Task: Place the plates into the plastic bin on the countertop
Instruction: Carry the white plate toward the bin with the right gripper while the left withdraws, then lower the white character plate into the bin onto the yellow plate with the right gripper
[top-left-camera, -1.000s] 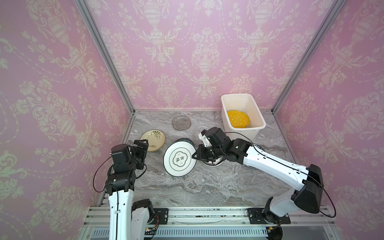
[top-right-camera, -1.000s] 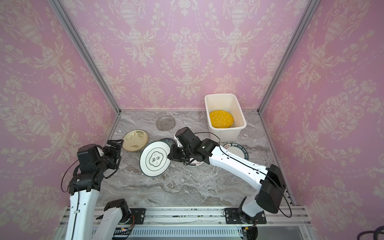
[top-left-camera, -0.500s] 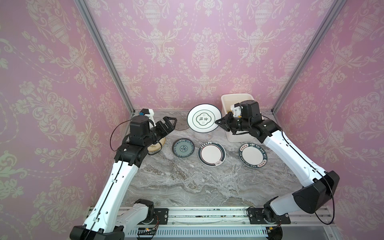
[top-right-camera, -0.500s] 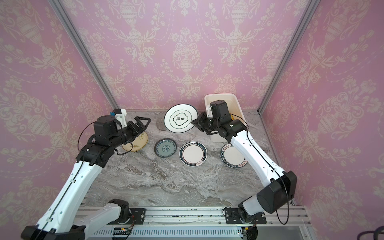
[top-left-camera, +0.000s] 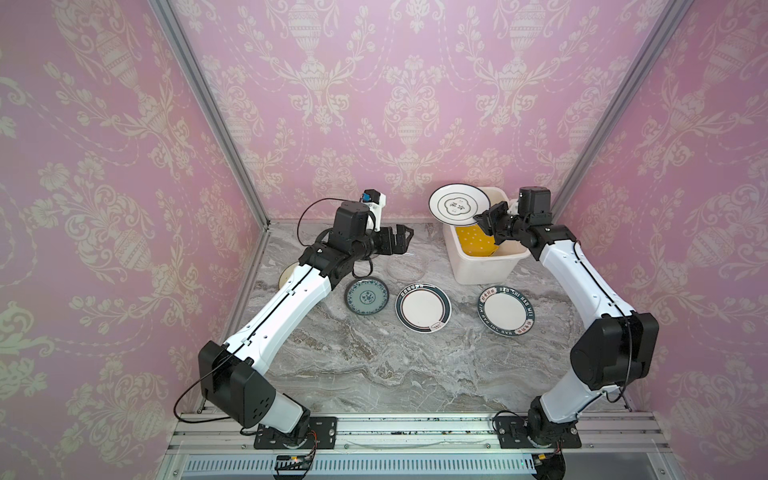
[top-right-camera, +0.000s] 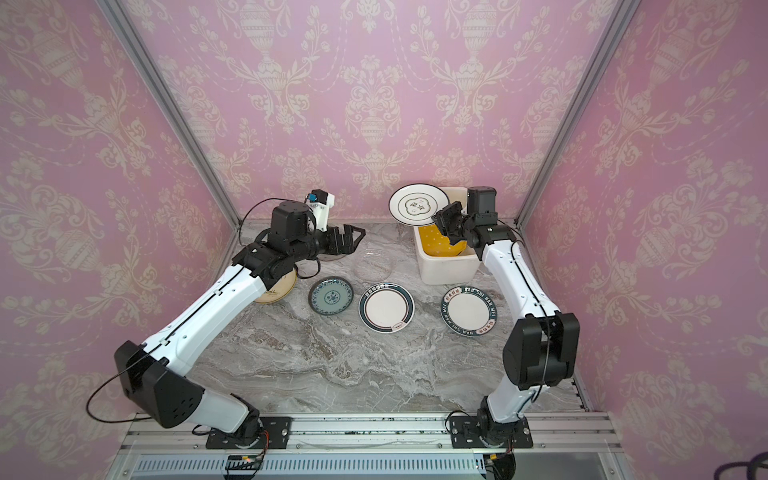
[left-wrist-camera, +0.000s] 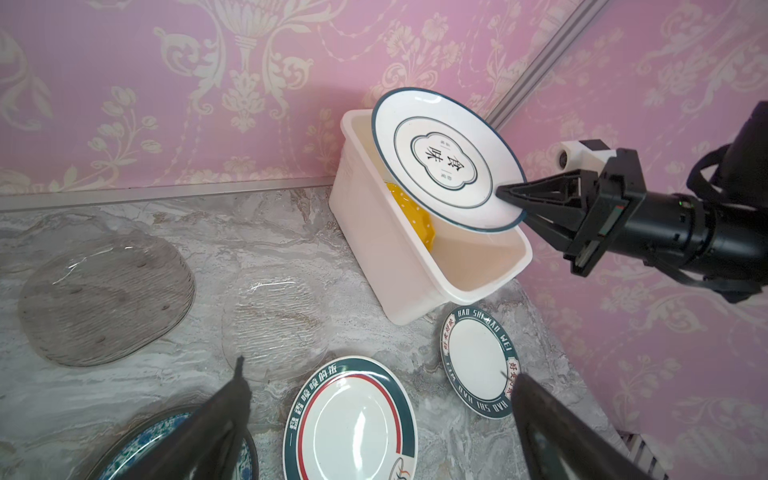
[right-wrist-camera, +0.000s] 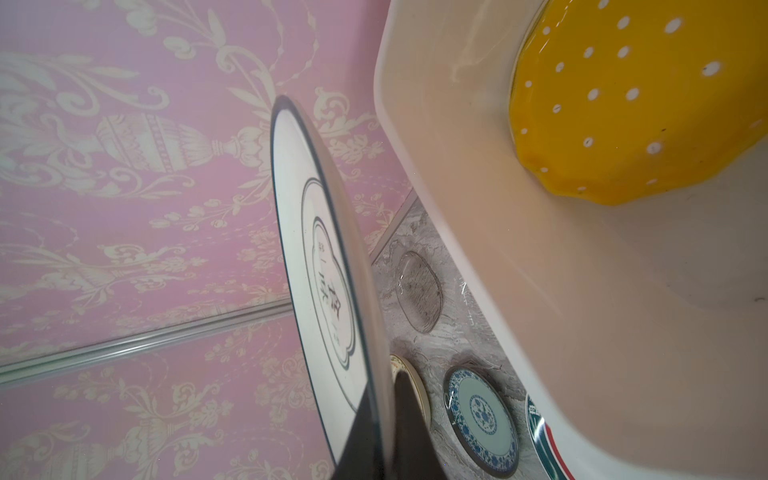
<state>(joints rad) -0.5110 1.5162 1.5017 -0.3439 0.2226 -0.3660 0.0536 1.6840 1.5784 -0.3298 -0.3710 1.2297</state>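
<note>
The grey marble counter has a white plastic bin at the back, near the wall. A yellow plate with white dots leans inside the bin. A white plate with a thin dark ring hangs tilted in the air over the bin's rim. In front of the bin lies a white plate with letters round it. A white plate with a red line lies a bit more to the bin's left. A teal flower plate is left of that.

A clear glass plate lies just beside the bin. A smoky glass plate is past it. A cream plate is farthest from the bin, half hidden under the left arm.

The right hand pinches the white ringed plate by its edge. The left hand is up in the air left of the bin, fingers spread wide, holding nothing.
</note>
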